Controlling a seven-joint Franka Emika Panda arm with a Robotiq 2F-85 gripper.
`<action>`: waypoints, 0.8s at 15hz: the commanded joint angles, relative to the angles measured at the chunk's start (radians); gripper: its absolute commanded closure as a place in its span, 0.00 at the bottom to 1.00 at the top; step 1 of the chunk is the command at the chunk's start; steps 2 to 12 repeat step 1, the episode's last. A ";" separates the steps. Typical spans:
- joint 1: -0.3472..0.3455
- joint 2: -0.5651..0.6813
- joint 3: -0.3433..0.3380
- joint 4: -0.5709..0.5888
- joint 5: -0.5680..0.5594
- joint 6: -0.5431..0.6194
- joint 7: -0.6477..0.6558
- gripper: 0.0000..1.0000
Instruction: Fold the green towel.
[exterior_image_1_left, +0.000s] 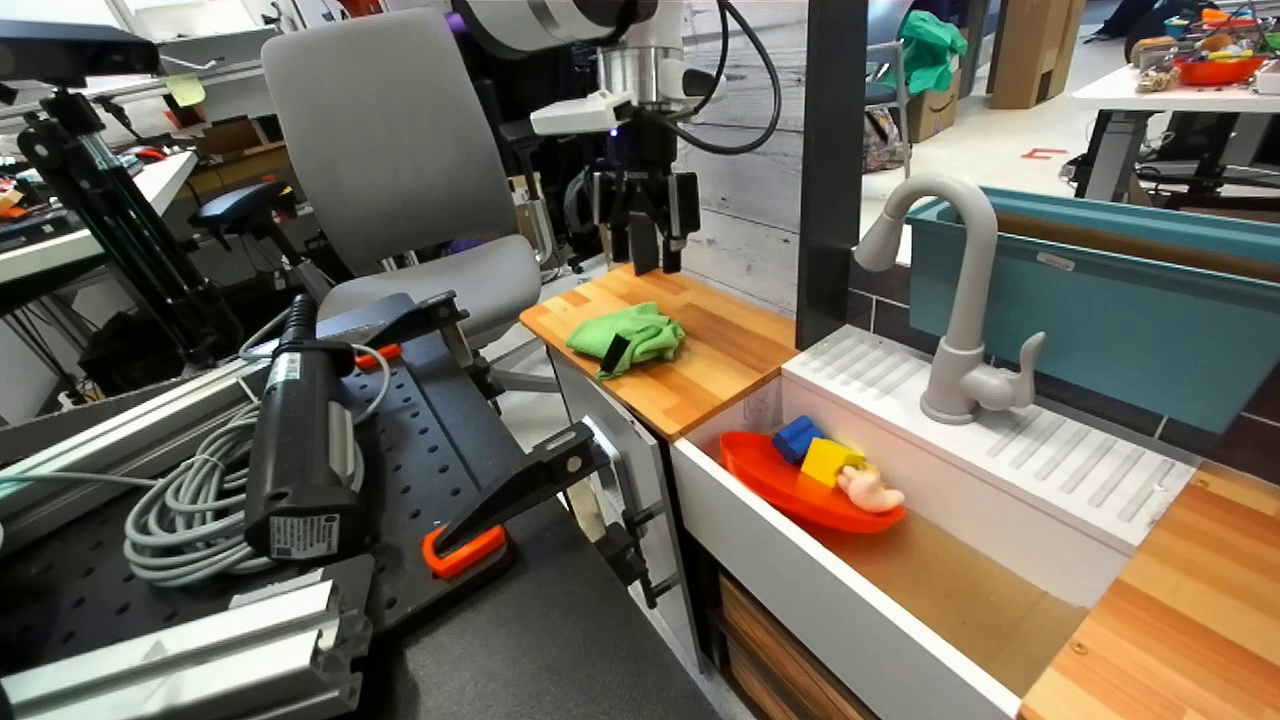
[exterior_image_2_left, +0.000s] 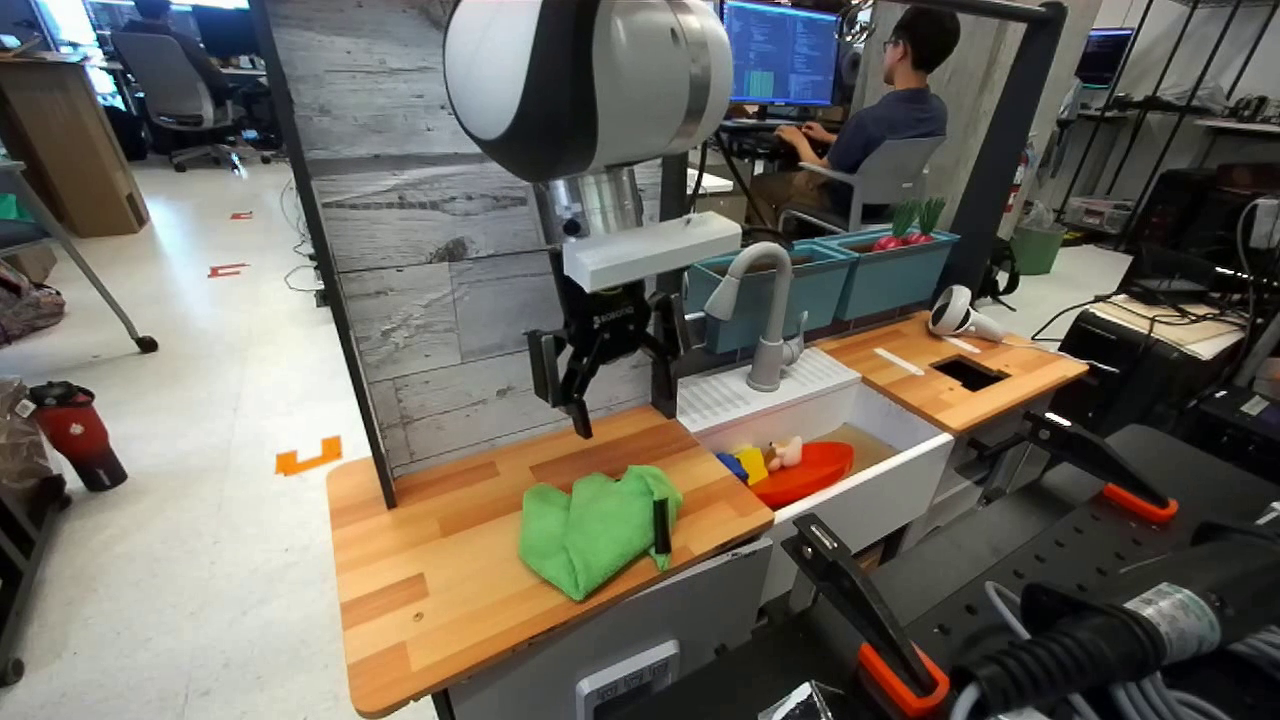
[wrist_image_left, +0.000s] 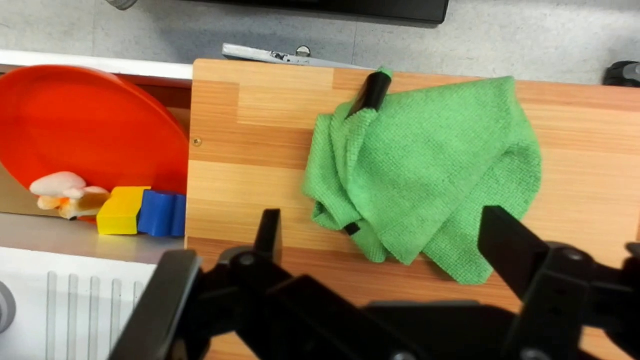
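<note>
Lying rumpled on wooden table (wrist_image_left: 240, 200): lime-green cloth towel (wrist_image_left: 430, 160)

Lower layers are concealed by folds. In the wrist view, one edge is partly screened by black angular fingers (wrist_image_left: 507, 245), spread wide; a red oval dish (wrist_image_left: 90, 135) is cropped.

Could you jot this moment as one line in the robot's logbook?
Job: fold green towel | gripper: open, empty, not touching towel | towel: rumpled on wooden counter | neat fold: none yet | red dish: in sink

White arm (exterior_image_2_left: 660, 80), silver collar (exterior_image_2_left: 605, 205), black cables (exterior_image_1_left: 735, 149), black ROBOTIQ-lettered end effector (exterior_image_2_left: 610, 385).
</note>
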 joint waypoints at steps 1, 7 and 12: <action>0.002 0.002 -0.001 0.002 0.002 -0.001 -0.001 0.00; 0.002 0.002 -0.001 0.002 0.002 -0.001 -0.001 0.00; 0.002 0.002 -0.001 0.002 0.002 -0.001 -0.001 0.00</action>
